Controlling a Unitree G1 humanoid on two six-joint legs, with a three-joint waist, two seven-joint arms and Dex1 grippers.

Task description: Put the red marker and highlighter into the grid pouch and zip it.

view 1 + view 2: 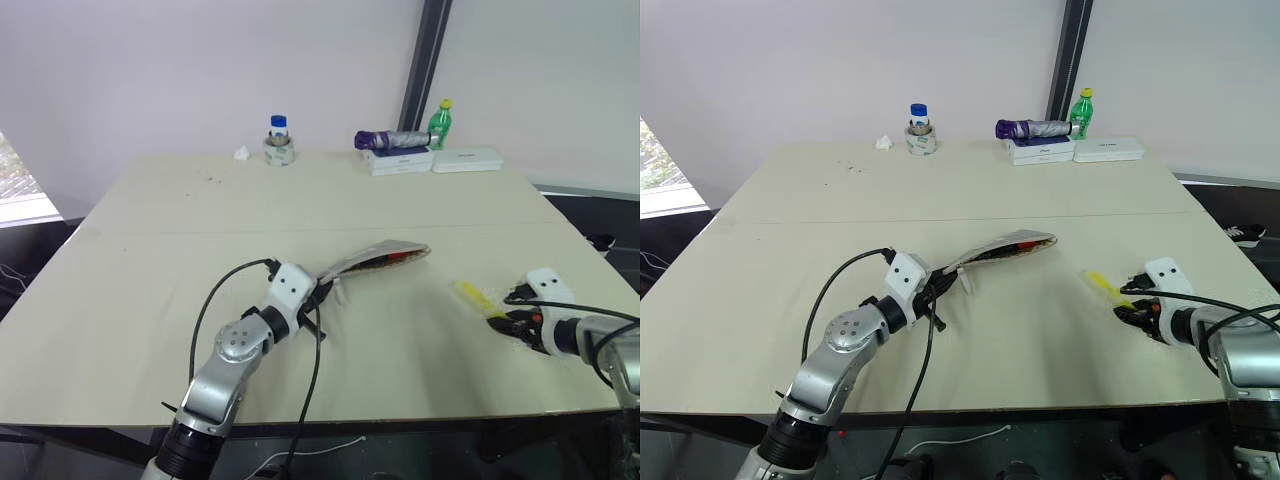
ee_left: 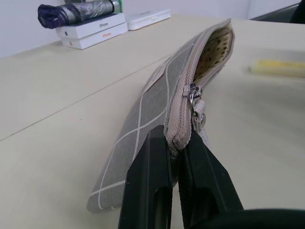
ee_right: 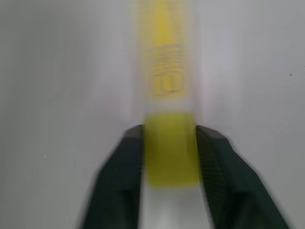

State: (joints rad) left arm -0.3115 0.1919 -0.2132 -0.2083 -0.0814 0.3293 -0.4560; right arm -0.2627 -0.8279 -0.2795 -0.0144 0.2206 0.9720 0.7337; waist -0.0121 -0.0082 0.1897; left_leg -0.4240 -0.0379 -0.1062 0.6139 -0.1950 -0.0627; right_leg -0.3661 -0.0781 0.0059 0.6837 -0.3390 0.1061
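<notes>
My left gripper (image 1: 322,295) is shut on one end of the grid pouch (image 1: 375,258), pinching its zipper edge (image 2: 174,138) and holding it tilted up off the table. The zipper stands open, with the pull (image 2: 196,98) close to my fingers. A streak of red (image 1: 405,257) in the pouch's open mouth looks like the red marker. The yellow highlighter (image 1: 473,294) is held up off the table to the right of the pouch. My right gripper (image 1: 500,320) is at its near end, and both fingers press on the sides of the highlighter (image 3: 167,71).
Along the table's far edge stand a blue-capped jar on a tape roll (image 1: 279,140), white boxes (image 1: 400,160) with a folded purple umbrella (image 1: 392,139) on top, a green bottle (image 1: 440,123) and a white case (image 1: 466,159). The table's right edge (image 1: 610,265) is close to my right hand.
</notes>
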